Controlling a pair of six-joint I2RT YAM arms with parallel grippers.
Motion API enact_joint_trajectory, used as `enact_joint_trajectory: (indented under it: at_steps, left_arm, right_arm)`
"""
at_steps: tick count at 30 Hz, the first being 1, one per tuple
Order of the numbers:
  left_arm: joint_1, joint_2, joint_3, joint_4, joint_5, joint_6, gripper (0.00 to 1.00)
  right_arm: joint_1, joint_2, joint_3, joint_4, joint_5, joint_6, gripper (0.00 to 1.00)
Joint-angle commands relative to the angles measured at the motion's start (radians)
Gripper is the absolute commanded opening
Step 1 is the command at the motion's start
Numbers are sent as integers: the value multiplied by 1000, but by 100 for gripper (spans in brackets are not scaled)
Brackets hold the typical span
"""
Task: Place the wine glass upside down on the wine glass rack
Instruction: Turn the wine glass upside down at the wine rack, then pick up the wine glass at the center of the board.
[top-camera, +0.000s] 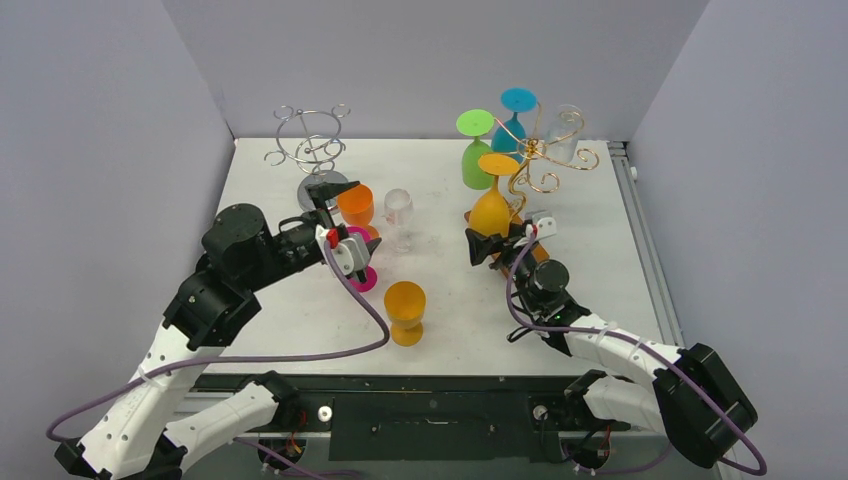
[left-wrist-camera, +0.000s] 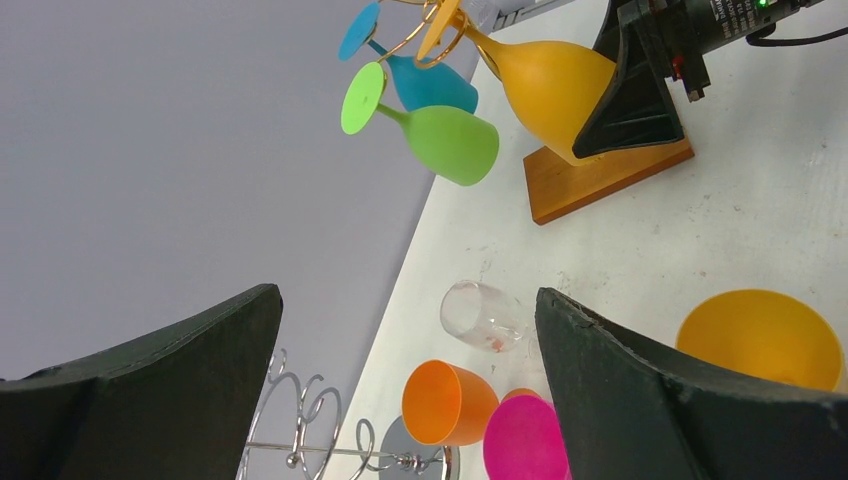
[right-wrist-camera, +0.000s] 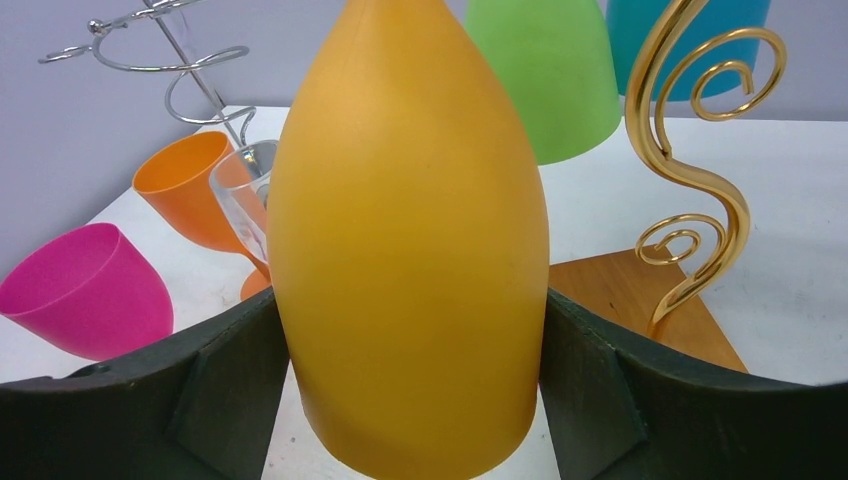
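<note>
yellow wine glass inverted on gold rack | right gripper clasping bowl

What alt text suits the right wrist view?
An upside-down yellow glass fills the frame between the right pincer's dark fingers. Behind it hang a green glass and a blue glass by a gold rack; a pink glass, orange glass and clear glass sit left.

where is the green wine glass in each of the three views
Top external: the green wine glass hangs upside down at the back right, on the left side of the gold rack.
Left wrist: the green wine glass is upper middle, tilted, just below the blue glass.
Right wrist: only its bowl shows, at the top edge right of centre.
Shared landmark: the yellow-orange glass hanging beside it.
</note>
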Motion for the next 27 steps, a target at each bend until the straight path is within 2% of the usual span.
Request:
enact_joint_trajectory:
  at_steps: [1, 10, 15, 23, 27]
  left_arm:
    - [-6, 14, 54, 15, -6, -27, 96]
    - [-6, 42, 81, 22, -18, -62, 96]
    - [-5, 68, 98, 12, -43, -127, 96]
    - [1, 89, 108, 4, -119, -207, 96]
    - [28, 100, 133, 9, -176, -312, 96]
  right_arm:
    - [-3, 17, -43, -68, -11, 15, 77]
    - [4, -5, -85, -118, -6, 58, 78]
    - [45, -85, -136, -181, 8, 84, 78]
    - [295, -369, -125, -521, 187, 149, 78]
    - [403, -416, 37, -719, 275, 164, 78]
